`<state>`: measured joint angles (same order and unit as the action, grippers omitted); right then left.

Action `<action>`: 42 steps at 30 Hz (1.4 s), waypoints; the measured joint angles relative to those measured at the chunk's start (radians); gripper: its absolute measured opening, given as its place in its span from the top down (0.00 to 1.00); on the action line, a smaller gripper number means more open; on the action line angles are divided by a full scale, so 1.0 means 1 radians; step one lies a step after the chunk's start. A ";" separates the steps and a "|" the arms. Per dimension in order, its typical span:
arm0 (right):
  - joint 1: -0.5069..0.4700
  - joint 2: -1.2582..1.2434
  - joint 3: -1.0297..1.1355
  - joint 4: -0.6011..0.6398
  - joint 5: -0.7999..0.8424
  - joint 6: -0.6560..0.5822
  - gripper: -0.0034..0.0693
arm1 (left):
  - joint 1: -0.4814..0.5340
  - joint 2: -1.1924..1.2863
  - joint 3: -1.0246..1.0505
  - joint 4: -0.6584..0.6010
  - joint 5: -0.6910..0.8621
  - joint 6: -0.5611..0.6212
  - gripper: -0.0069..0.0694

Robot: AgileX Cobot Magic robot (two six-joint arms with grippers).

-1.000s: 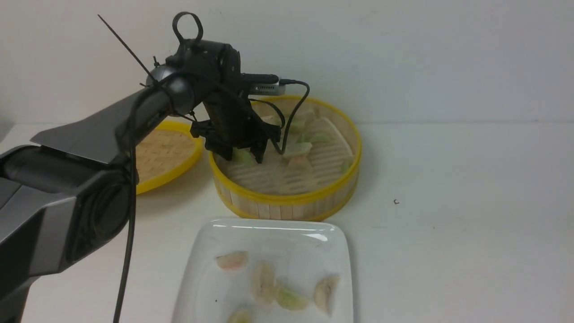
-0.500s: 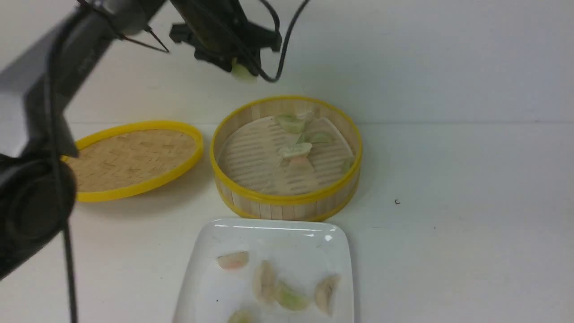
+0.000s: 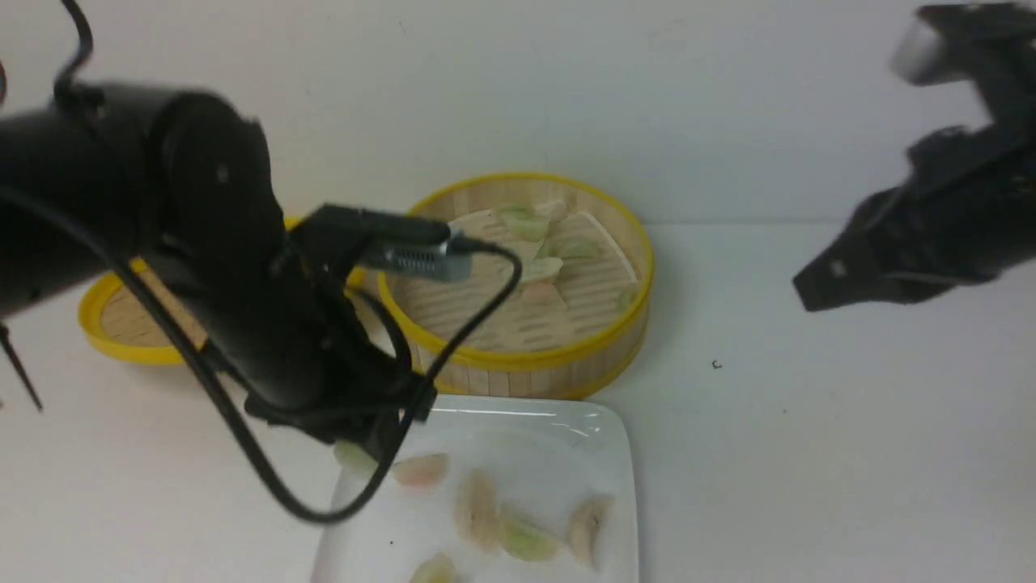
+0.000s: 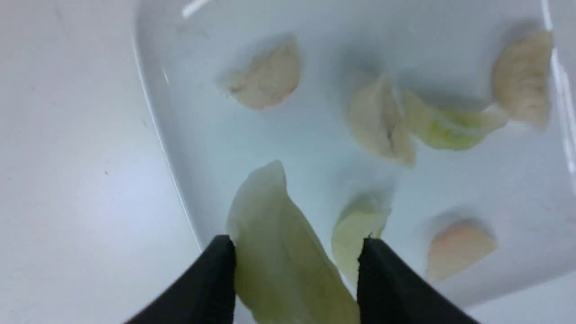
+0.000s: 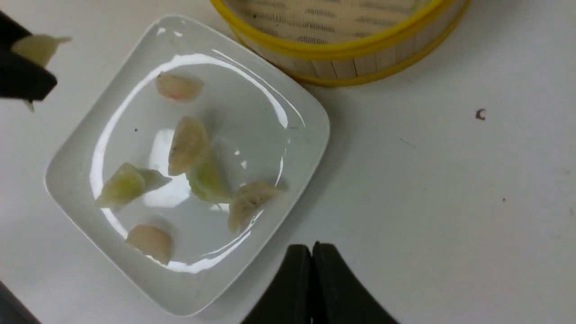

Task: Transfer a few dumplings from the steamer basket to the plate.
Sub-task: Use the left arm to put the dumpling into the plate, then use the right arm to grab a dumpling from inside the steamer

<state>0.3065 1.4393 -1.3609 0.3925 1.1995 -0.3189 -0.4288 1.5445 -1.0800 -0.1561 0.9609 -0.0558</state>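
My left gripper (image 3: pixel 368 447) is shut on a pale green dumpling (image 4: pixel 274 252), held just over the far left corner of the white plate (image 3: pixel 494 407). The same held dumpling (image 5: pixel 38 47) shows at the edge of the right wrist view. Several dumplings (image 3: pixel 477 508) lie on the plate, pink and green ones (image 5: pixel 186 144). The steamer basket (image 3: pixel 518 366) stands behind the plate with a few dumplings (image 3: pixel 541 267) on its slatted floor. My right gripper (image 5: pixel 312 246) is shut and empty, held up at the right (image 3: pixel 809 293), above the table beside the plate's near right edge.
The shallow woven lid (image 3: pixel 105 328) with a yellow rim lies left of the basket, mostly hidden behind my left arm. A black cable (image 3: pixel 477 312) loops from the left wrist in front of the basket. A tiny dark speck (image 3: pixel 715 364) sits on the white table.
My left arm has lifted the green dumpling out of the basket, swung high, and come down to the plate's far left corner. The right arm has come into view at the right.
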 joint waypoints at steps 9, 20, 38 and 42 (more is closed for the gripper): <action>0.115 0.470 -0.451 -0.101 0.038 -0.001 0.84 | -0.003 0.064 0.164 -0.009 -0.155 0.003 0.50; 0.144 0.897 -0.902 -0.159 0.041 0.000 0.36 | -0.003 0.086 0.121 -0.010 -0.113 0.004 0.15; 0.201 1.080 -0.966 -0.235 -0.045 0.018 0.43 | -0.003 -0.378 0.055 0.246 0.154 -0.150 0.92; 0.203 1.078 -0.966 -0.240 -0.051 0.032 0.73 | -0.003 -0.453 0.055 0.279 0.164 -0.182 0.92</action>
<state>0.5094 2.5173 -2.3271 0.1526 1.1481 -0.2865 -0.4313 1.0917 -1.0247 0.1234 1.1251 -0.2373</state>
